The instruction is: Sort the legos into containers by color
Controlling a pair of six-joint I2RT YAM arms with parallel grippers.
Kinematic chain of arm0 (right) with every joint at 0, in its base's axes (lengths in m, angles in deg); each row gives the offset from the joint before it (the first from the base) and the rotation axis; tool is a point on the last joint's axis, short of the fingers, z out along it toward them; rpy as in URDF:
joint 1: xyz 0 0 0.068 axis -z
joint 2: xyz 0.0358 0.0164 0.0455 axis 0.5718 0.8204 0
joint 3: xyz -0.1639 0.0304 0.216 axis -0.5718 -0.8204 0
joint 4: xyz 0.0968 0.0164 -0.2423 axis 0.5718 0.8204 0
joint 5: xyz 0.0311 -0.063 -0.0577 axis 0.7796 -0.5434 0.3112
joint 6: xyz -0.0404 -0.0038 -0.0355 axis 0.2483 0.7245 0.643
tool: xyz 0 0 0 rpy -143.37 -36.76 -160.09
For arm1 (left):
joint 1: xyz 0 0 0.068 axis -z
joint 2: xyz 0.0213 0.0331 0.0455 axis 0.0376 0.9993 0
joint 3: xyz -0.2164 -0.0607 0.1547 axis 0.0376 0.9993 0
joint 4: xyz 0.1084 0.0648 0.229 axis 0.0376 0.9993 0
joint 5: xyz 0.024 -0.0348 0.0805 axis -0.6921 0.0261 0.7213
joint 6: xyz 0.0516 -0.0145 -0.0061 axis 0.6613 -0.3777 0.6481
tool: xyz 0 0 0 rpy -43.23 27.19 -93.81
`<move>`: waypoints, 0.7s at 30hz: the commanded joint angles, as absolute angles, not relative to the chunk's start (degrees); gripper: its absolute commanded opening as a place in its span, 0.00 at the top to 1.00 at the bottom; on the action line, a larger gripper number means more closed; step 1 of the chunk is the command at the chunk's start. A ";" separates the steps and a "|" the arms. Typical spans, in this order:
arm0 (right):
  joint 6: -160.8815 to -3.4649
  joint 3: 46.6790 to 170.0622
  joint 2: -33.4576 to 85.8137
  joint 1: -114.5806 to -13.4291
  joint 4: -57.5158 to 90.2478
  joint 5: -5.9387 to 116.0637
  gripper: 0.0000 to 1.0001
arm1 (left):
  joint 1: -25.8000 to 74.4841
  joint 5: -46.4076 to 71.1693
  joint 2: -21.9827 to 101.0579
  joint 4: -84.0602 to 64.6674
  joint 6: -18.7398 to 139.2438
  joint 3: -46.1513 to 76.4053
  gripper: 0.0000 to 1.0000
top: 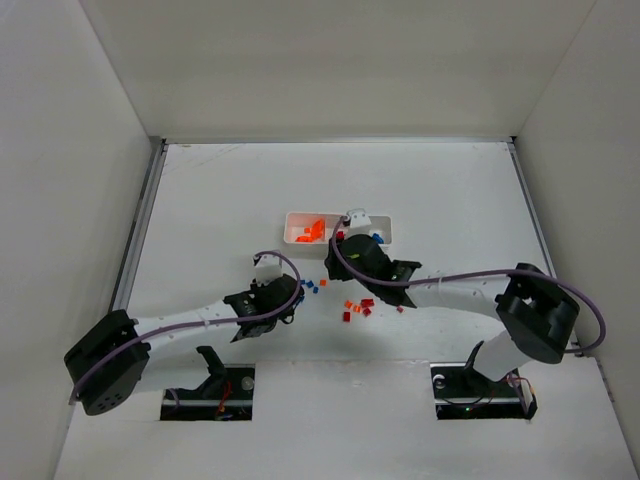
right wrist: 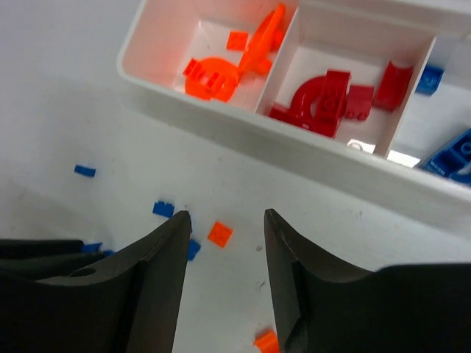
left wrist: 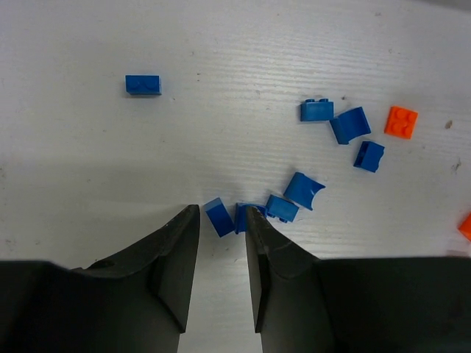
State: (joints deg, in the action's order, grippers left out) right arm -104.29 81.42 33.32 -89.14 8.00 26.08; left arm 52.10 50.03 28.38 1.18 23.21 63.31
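Note:
The white tray (top: 292,216) has three compartments: orange pieces (right wrist: 221,70) on the left, red pieces (right wrist: 324,95) in the middle, blue pieces (right wrist: 450,153) on the right. My left gripper (left wrist: 222,213) is open and low over the table. A small blue brick (left wrist: 218,217) lies between its fingertips, and another blue brick (left wrist: 246,215) touches the right fingertip. Several more blue bricks (left wrist: 346,125) and an orange one (left wrist: 401,122) lie beyond. My right gripper (right wrist: 224,217) is open and empty above the table in front of the tray. An orange brick (right wrist: 220,233) lies below it.
Loose blue bricks (top: 310,286) lie by the left gripper (top: 290,296). Orange and red bricks (top: 358,308) lie scattered under the right arm (top: 440,290). A lone blue brick (left wrist: 143,84) sits apart to the far left. White walls enclose the table.

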 commanded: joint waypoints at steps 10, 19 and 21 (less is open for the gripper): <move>-109.55 76.33 32.72 -97.67 5.49 25.71 0.55 | 51.85 52.54 29.17 -0.21 21.56 65.23 0.77; -111.04 77.03 36.76 -99.87 3.29 25.89 0.51 | 51.67 52.46 28.82 -0.30 22.17 64.54 0.85; -111.13 77.38 37.82 -99.87 2.59 25.98 0.51 | 52.38 53.33 28.12 0.14 22.61 64.36 0.86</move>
State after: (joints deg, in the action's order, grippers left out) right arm -110.12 76.48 36.67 -99.59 7.00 26.30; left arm 52.12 51.54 29.67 -0.78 22.45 64.23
